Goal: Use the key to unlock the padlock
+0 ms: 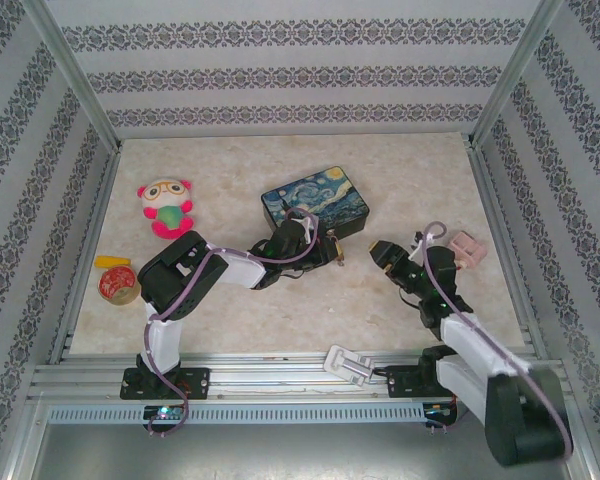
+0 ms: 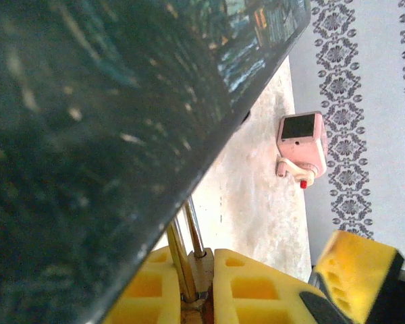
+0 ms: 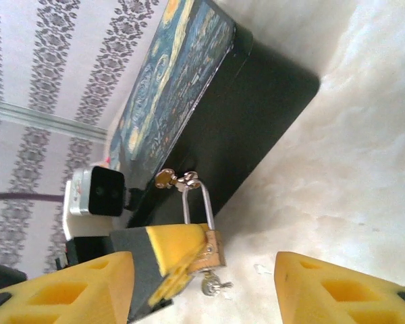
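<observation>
The small brass padlock [image 3: 214, 244] hangs by its thin silvery shackle [image 3: 197, 202] from the clasp on the front of the dark blue painted tin box [image 1: 315, 198]. My left gripper [image 2: 209, 262] is shut on the padlock body [image 2: 201, 268], its yellow fingers [image 2: 256, 290] on either side. A small silvery key [image 3: 212, 286] sticks out of the padlock's underside. My right gripper [image 3: 204, 297] is open, with its yellow fingers [image 3: 337, 290] spread a little short of the key and touching nothing. From above, the right gripper [image 1: 380, 250] sits just right of the left gripper [image 1: 325, 248].
A pink gadget [image 1: 467, 248] lies at the right wall. A plush toy [image 1: 165, 207] and a tape roll [image 1: 118, 285] sit at the left. A white object [image 1: 348, 363] rests on the near rail. The tin box [image 2: 108, 135] is close against the left wrist camera.
</observation>
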